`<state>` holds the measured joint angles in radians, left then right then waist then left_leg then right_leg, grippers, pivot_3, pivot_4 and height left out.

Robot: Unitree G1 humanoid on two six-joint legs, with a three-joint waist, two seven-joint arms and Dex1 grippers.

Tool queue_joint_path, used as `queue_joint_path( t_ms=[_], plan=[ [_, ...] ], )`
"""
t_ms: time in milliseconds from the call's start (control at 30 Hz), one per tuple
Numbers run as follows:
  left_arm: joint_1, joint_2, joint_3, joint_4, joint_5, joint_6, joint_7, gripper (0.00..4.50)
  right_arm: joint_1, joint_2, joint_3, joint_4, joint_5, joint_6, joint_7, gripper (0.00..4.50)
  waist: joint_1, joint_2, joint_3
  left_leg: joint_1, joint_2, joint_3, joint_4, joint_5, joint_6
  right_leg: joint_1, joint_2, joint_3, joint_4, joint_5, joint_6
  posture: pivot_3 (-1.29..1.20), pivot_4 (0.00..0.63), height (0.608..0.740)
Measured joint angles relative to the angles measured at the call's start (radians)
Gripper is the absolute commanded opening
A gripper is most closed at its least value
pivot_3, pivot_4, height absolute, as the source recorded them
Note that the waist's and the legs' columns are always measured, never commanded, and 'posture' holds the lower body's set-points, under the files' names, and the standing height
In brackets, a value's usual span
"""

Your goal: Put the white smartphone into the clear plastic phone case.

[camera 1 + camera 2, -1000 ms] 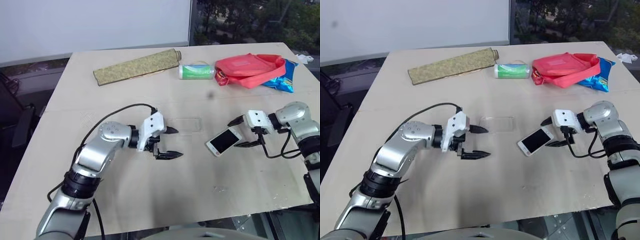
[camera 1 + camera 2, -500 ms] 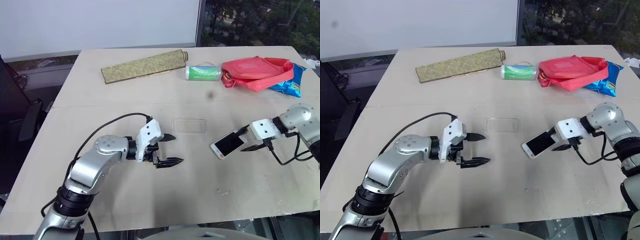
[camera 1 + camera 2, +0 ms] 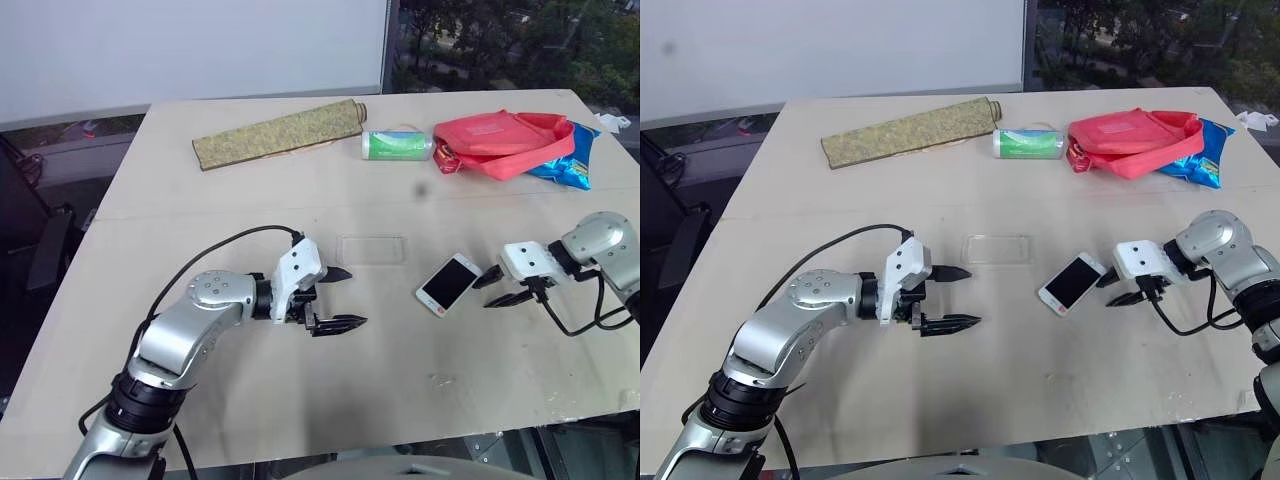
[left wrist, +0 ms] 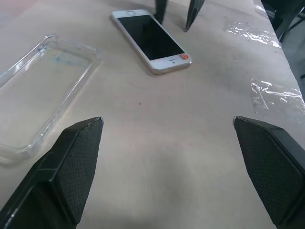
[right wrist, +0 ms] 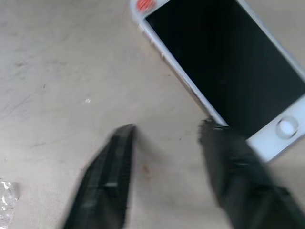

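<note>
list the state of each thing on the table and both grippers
white smartphone: flat on the table, screen up, not held
clear plastic phone case: empty, open side up
left gripper: open, holding nothing
right gripper: open, beside the phone
red pouch: lying on blue snack bag

On the table [image 3: 250, 400], the phone [image 3: 449, 283] lies flat toward the right edge, just left of my right gripper [image 3: 494, 286], whose tips sit beside its end without holding it. The phone case [image 3: 373, 250] lies near the middle, apart from the phone and behind and to the right of my left gripper [image 3: 345, 297]. Along the far edge, from left to right, lie a rolled mat [image 3: 278, 132], a can [image 3: 396, 145] on its side, a pouch [image 3: 500, 140] and a snack bag [image 3: 565, 160] partly under the pouch.
</note>
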<state>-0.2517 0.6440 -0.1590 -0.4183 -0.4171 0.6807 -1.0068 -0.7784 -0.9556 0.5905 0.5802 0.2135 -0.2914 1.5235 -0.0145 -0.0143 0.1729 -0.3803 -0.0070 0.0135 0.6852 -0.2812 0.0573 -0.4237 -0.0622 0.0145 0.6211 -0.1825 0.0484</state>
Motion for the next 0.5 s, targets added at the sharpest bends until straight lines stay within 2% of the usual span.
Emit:
queue_joint_path(
  t_ms=[33, 67, 100, 333, 500],
  plan=[
    [0.0, 0.0, 0.0, 0.0, 0.0, -0.002, 0.0, 4.5, -0.032, 0.0, 0.012, -0.007, 0.005, 0.018, 0.0, 3.79, -0.002, 0.001, 0.001, 0.0, 0.0, 0.001, 0.0, 0.0, 0.0, -0.001, 0.0, 0.001, 0.0, 0.0, 0.0, 0.0, 0.15, 0.74],
    [0.0, 0.0, -0.001, 0.0, 0.0, -0.006, 0.001, 4.5, -0.073, 0.002, 0.03, -0.012, 0.01, 0.029, 0.0, 4.35, -0.001, 0.001, 0.001, -0.001, 0.0, 0.001, 0.0, 0.0, 0.0, -0.002, 0.0, 0.0, 0.0, 0.0, 0.0, 0.0, 0.15, 0.74],
    [0.0, -0.001, -0.001, 0.0, 0.0, -0.008, 0.002, 4.5, -0.09, 0.006, 0.033, -0.011, 0.011, 0.029, 0.0, 4.43, 0.0, 0.001, 0.001, -0.001, 0.0, 0.001, -0.001, 0.0, 0.0, -0.002, 0.0, 0.0, 0.0, 0.0, 0.0, 0.0, 0.15, 0.74],
    [0.001, 0.001, -0.001, 0.0, 0.0, -0.011, 0.01, 4.5, -0.193, 0.075, 0.132, 0.059, -0.003, 0.009, 0.001, 4.43, 0.004, 0.001, 0.001, -0.007, -0.001, 0.001, -0.001, 0.0, 0.0, -0.007, -0.001, 0.0, 0.0, 0.0, 0.0, 0.0, 0.15, 0.74],
    [0.0, -0.005, -0.008, 0.001, 0.0, -0.013, 0.019, 4.5, -0.295, 0.186, 0.195, 0.168, -0.019, -0.017, 0.001, 4.43, -0.002, 0.001, 0.001, -0.006, 0.0, 0.002, -0.001, 0.0, 0.0, -0.008, 0.0, 0.0, 0.002, 0.0, 0.0, 0.0, 0.15, 0.74]
  ],
)
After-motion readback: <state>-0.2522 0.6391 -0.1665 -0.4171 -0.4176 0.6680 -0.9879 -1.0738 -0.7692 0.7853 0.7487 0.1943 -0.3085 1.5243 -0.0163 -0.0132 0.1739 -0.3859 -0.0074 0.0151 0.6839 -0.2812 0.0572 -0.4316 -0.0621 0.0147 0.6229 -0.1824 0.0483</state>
